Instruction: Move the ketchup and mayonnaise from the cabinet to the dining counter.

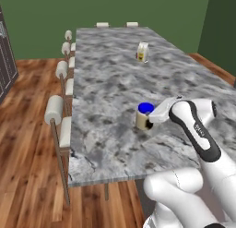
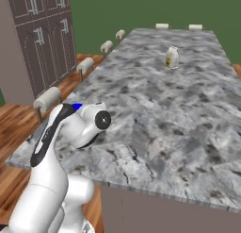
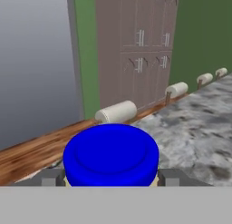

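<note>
The mayonnaise (image 1: 144,115), a squat jar with a bright blue lid and a cream label, is held upright above the dining counter (image 1: 110,79) near its front end. My gripper (image 1: 150,122) reaches in from the right and is shut on the jar, one finger on each side. In the hand view the blue lid of the mayonnaise (image 3: 111,155) sits between the fingertips (image 3: 49,180) of my gripper (image 3: 111,181). From the right base view only a sliver of the mayonnaise lid (image 2: 76,105) shows behind the arm. The ketchup is out of view.
A small cream carton (image 1: 143,51) stands far up the counter (image 2: 164,109). Round-cushioned stools (image 1: 54,109) line the counter's left side. A tall dark cupboard (image 2: 42,43) with small handles stands beyond them. Wooden floor surrounds the counter.
</note>
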### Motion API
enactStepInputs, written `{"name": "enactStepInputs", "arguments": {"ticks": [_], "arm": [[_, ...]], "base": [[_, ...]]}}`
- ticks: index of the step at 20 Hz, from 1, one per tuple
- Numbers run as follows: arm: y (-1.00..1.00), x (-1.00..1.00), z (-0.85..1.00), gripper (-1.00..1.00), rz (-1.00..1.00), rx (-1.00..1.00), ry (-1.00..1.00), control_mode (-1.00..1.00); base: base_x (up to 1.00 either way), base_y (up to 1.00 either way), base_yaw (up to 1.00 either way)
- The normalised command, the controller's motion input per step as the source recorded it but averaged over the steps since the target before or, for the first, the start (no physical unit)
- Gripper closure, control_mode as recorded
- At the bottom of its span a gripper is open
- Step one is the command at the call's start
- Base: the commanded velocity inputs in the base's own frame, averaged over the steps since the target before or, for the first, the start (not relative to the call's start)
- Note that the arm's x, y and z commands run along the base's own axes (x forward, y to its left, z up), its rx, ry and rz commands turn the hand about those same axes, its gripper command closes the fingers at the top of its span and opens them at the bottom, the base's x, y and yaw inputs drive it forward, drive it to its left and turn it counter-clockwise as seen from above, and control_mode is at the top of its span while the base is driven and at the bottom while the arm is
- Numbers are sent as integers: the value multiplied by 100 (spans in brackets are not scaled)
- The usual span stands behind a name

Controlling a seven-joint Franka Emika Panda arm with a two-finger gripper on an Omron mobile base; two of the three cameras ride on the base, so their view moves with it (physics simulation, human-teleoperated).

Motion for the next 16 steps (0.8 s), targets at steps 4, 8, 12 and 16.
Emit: {"name": "enactStepInputs", "arguments": {"ticks": [4, 8, 12, 16], "arm": [[9, 39, -39, 100, 1, 0, 0, -100], [14, 37, -41, 100, 1, 0, 0, -100], [15, 37, -45, 100, 1, 0, 0, -100], [13, 34, -44, 100, 1, 0, 0, -100]], "base": [[0, 0, 0], [0, 0, 0], [0, 0, 0], [0, 0, 0]]}}
